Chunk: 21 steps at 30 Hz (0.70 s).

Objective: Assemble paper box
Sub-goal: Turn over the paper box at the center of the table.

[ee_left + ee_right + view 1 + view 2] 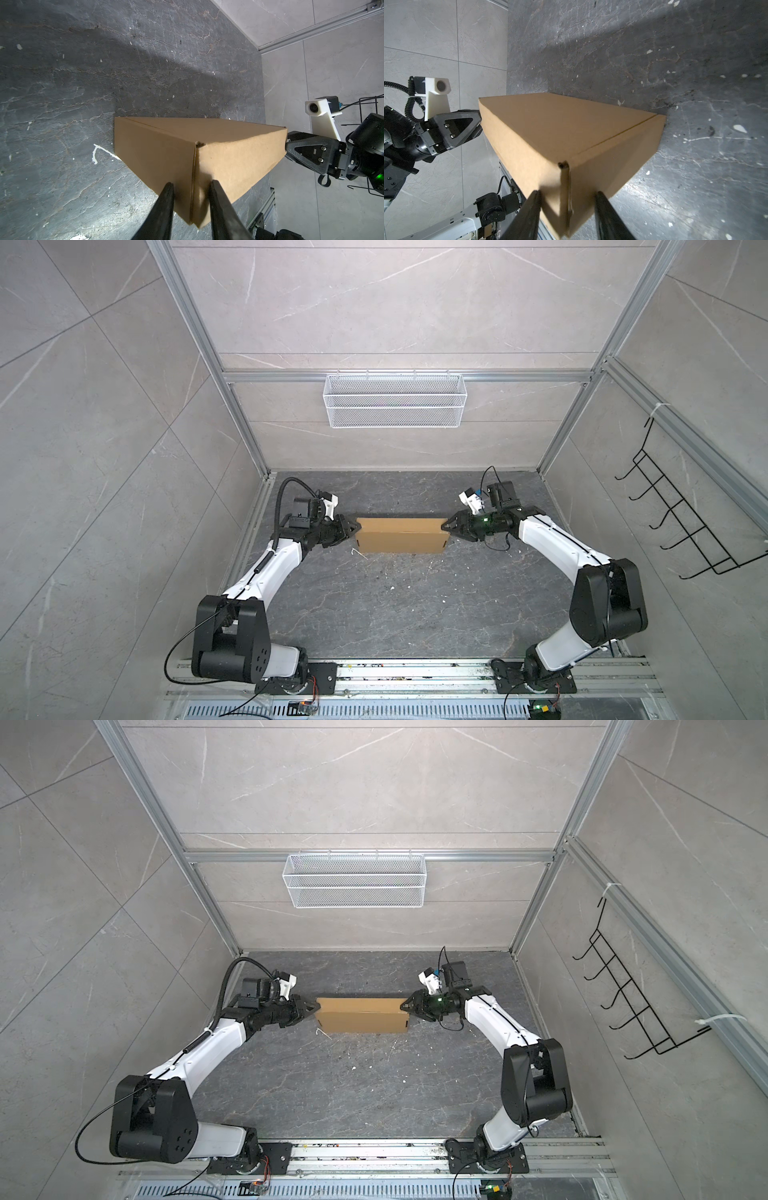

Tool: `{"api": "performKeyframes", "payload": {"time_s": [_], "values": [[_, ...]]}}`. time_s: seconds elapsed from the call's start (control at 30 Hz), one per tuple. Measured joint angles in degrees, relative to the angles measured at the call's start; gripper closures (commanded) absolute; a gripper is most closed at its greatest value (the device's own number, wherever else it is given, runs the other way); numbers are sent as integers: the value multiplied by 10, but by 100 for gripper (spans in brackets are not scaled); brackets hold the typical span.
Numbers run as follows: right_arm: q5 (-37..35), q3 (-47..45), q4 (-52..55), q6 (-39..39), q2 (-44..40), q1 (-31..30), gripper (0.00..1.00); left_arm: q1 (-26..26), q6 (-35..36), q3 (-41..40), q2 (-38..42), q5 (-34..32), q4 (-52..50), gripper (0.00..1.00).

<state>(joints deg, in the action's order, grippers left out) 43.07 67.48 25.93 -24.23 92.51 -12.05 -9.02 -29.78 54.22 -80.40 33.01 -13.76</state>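
Tools first: the left tool (190,185) has its two black fingers (166,197) spread, one on each side of a folded corner edge at its end of the paper box (228,149). The tips look right up against the cardboard, but honestly I can't tell from the wrist view whether they press on it or just sit in front of it. Nothing is pinched between them.

The right tool (568,193) is the mirror case at the opposite end. Its fingers (604,207) are wide apart either side of the corner fold, and nothing is clamped there either.

In both top views the box (401,536) (361,1016) is folded up into a closed brown block, sitting between the two tool tips with its long side facing the arm bases. It rests on the dark stone-look surface (395,605), in the far half, and a few white flecks (392,576) are scattered nearer the bases.

Further out, a white wire mesh basket (394,400) hangs on the back wall. A black hook rack (685,522) hangs on the wall to the robot's right.
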Motion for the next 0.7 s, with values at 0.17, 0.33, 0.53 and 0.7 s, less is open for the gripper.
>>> {"api": "performKeyframes", "payload": {"time_s": [0.17, 0.33, 0.53, 0.7], "values": [[0, 0, 0, -2, 0, 0, 55, 0, 0, 1, -1, -1, -1, 64], [0, 0, -1, -4, 0, 0, 55, 0, -2, 1, -1, -2, -4, 64], [5, -11, -14, -7, -3, 0, 53, 0, -2, 0, 4, 0, -13, 58], [10, -30, -22, -11, -16, 0, 51, 0, -2, -4, 12, 1, -30, 56]]}}
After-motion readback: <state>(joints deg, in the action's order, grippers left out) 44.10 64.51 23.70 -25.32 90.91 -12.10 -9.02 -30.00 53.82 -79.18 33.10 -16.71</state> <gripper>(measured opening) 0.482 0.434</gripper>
